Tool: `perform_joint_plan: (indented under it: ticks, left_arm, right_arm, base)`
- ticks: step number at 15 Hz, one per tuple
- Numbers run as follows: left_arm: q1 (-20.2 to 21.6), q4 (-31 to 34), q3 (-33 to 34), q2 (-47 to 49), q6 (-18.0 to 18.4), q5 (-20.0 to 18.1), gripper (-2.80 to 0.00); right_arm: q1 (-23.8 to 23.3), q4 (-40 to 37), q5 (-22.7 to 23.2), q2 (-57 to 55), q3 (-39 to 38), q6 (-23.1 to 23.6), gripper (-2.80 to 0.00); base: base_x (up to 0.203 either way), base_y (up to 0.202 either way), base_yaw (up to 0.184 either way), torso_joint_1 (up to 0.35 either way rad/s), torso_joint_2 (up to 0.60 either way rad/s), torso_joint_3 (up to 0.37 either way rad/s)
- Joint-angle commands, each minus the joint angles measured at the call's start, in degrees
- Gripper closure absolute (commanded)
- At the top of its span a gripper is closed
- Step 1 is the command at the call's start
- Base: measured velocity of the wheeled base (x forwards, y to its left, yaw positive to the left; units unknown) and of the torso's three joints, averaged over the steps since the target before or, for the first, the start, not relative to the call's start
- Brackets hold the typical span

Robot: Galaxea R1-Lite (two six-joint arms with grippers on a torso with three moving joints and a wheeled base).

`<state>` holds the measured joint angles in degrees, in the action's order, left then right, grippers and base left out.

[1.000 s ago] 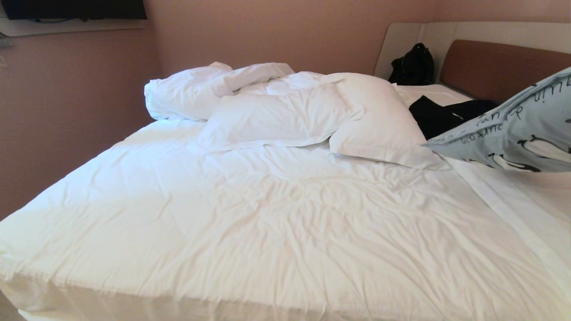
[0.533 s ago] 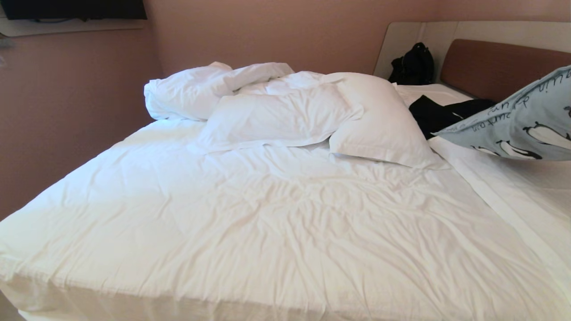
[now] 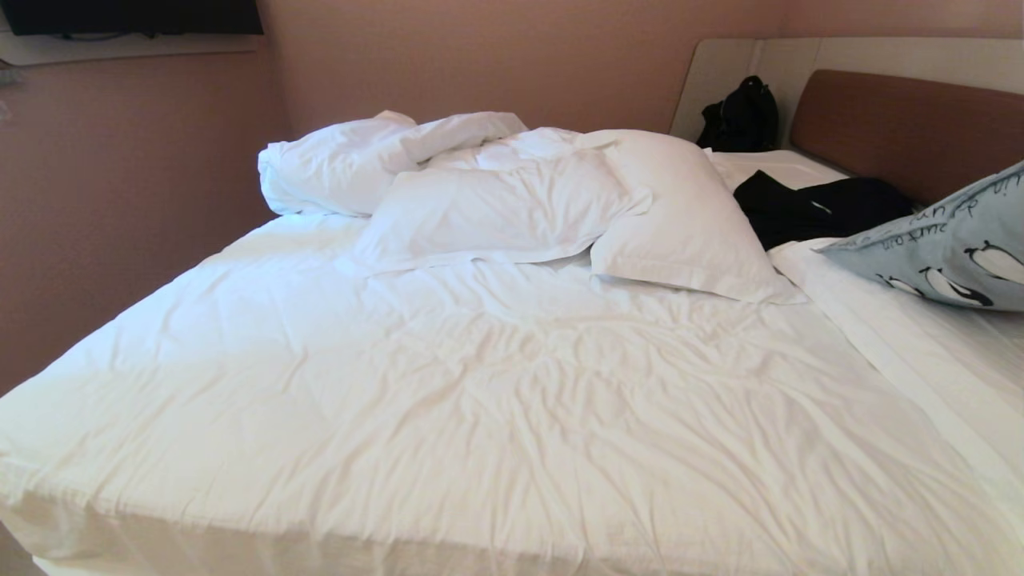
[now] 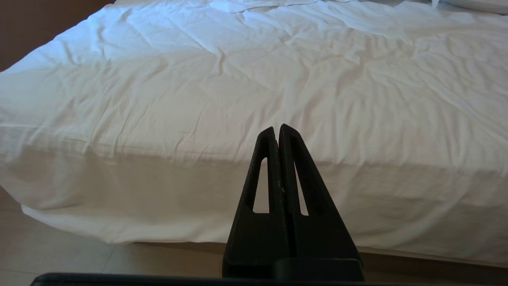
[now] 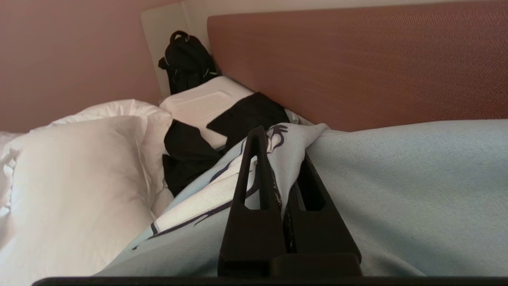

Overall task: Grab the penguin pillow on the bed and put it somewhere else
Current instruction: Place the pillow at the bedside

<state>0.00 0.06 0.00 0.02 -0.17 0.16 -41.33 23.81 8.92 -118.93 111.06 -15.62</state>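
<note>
- Bed (image 3: 496,384) fills the scene, a wide white sheet crumpled across the middle, its brown headboard (image 3: 904,128) at the far right.
- White pillows (image 3: 560,200) and bunched bedding lie heaped at the far side, left of the headboard; dark clothing (image 3: 816,210) lies just right of them and a black bag (image 3: 740,116) sits in the far corner.
- The penguin pillow (image 3: 948,252) is at the right edge of the head view, near the headboard, its near corner pointing left and seemingly low over the sheet there.
- The right gripper (image 5: 278,159) is clamped on a gathered fold of the pillow's light-blue cover, as its wrist view shows.
- The left gripper (image 4: 276,131) hangs closed and empty off the near edge of the bed, parked.
- To carry this well, the pinch should hold firm on the fold; the cloth looks soft and liable to slip, so a steady carry clear of the dark clothing seems wise before release.
- Against a second ago, the pillow has drawn further right and sunk lower, uncovering more of the headboard, the dark clothing and the white sheet below.
</note>
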Motion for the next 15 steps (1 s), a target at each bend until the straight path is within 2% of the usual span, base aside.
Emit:
perform_joint_plan:
  ticks: [1,5,7,11,15]
  left_arm:
    - [0.0,0.02,0.09,-0.02,-0.08,0.02,0.0]
    - [0.0,0.02,0.09,-0.02,-0.08,0.02,0.0]
    - [0.0,0.02,0.09,-0.02,-0.01,0.02,0.0]
    - [0.0,0.02,0.09,-0.02,-0.01,0.02,0.0]
    - [-0.07,0.02,0.09,-0.02,-0.03,0.02,0.0]
  right_arm:
    - [-1.0,0.09,2.75,-1.95,0.3,-0.11,0.0]
    - [-4.17,3.14,2.73,-8.86,0.21,0.19,0.0]
    - [-8.37,3.52,2.58,-13.48,-0.09,0.78,0.0]
    - [-15.74,3.99,2.82,-22.13,-0.42,4.91,0.0]
    - [-17.61,4.12,3.61,-21.81,-5.44,6.81,0.0]
  base:
    - [0.0,0.0,0.0,0.0,0.0,0.0]
    - [0.0,0.0,0.0,0.0,0.0,0.0]
    - [0.0,0.0,0.0,0.0,0.0,0.0]
    - [0.0,0.0,0.0,0.0,0.0,0.0]
    - [0.0,0.0,0.0,0.0,0.0,0.0]
